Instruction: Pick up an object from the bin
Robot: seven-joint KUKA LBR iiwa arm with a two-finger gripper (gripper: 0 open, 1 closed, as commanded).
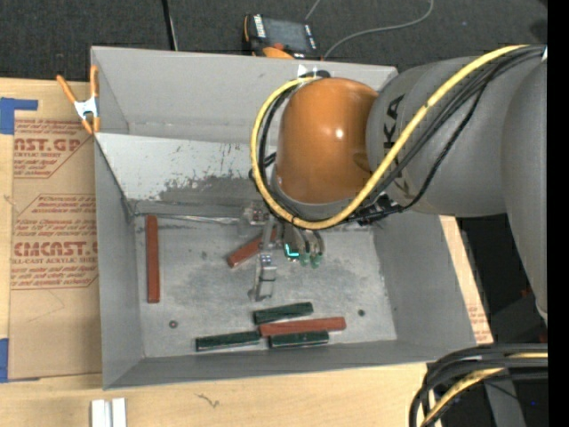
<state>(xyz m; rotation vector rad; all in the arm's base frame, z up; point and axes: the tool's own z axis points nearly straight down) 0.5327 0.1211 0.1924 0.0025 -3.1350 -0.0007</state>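
grey bin, floor scuffed. short red-brown stick near centre, at 9 o'clock of the jaws; can't tell if they're spread. looks light, stiff, smooth, so grip across its middle.

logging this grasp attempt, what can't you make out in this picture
- Camera view: part of the bin floor lies hidden under the orange wrist cover.
- Camera view: short red-brown stick, right end masked by the gripper; contact unclear.
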